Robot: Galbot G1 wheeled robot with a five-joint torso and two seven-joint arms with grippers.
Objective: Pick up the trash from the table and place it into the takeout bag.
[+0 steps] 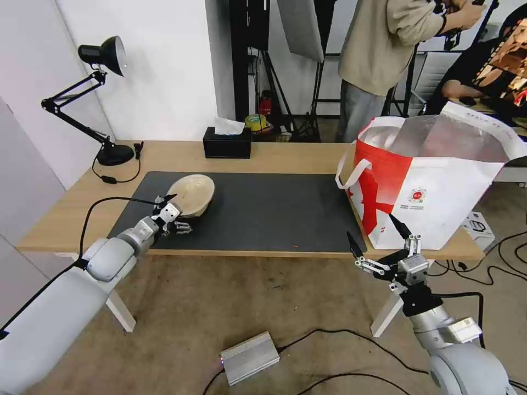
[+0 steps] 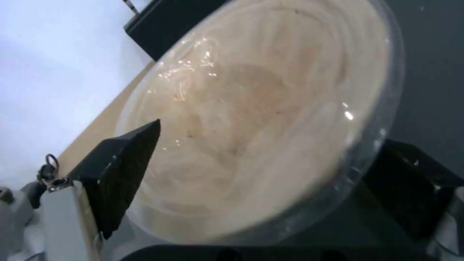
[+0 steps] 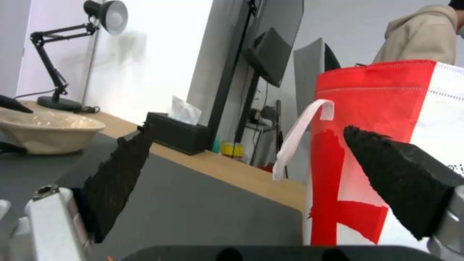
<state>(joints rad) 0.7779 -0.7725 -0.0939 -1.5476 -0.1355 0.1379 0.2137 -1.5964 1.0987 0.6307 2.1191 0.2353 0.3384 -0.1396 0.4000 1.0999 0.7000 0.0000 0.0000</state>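
The trash in sight is a beige paper-pulp bowl (image 1: 193, 193) at the left end of the dark mat (image 1: 274, 208) on the table (image 1: 285, 156). It is upright, its inside turned up. My left gripper (image 1: 177, 211) is open around its near wall, one finger over the rim inside the bowl (image 2: 261, 108) and the other under its outer side. The takeout bag (image 1: 439, 192) stands open at the table's right end, foil lining showing. My right gripper (image 1: 371, 227) hangs open with nothing in it, just off the table's front edge before the bag (image 3: 367, 108).
A black desk lamp (image 1: 104, 55) stands at the back left corner and a black tissue box (image 1: 226, 144) at the back edge. A silver box (image 1: 250, 356) and cables lie on the floor. A person stands behind the bag.
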